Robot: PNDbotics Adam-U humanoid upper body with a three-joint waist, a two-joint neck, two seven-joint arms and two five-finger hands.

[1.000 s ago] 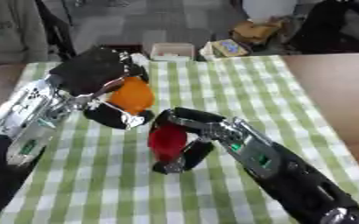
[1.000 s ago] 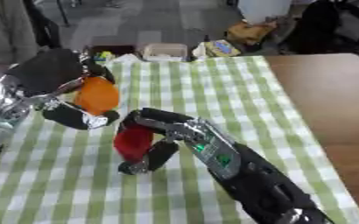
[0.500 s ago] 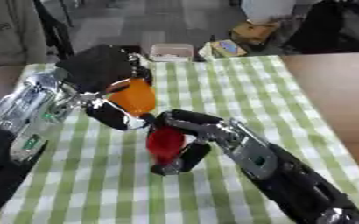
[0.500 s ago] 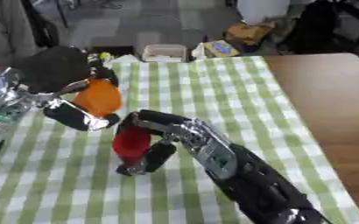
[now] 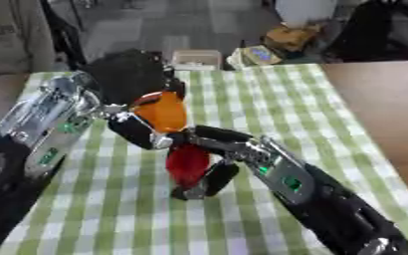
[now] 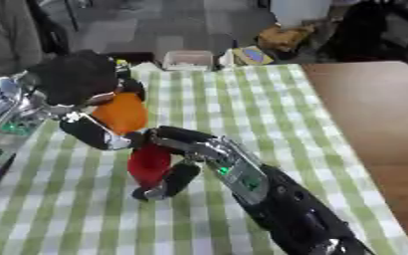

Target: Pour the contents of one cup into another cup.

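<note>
Held upright above the checked table [image 5: 268, 104], the red cup [image 5: 187, 164] sits inside the right hand [image 5: 214, 160], whose fingers and thumb curl round its sides. Directly above it, the left hand [image 5: 134, 102] is wrapped round the orange cup [image 5: 162, 110], which hangs tilted just over the red cup's mouth, so close I cannot tell whether the rims touch.

Both cups look like small, light, thin plastic ones: stiff enough to hold by the wall, smooth enough to slide in the fingers, and easy to tip if nudged. I'd say the side wall around the middle is the right place to hold, as both hands do now, leaving each mouth free. What is inside the orange cup I cannot see.

For room, there is plenty of bare cloth to the right hand's outer side and toward the robot. Beyond the left hand, the far table edge is close, with a small pale container [image 5: 196, 57] and a yellowish packet [image 5: 259, 55] near it.
</note>
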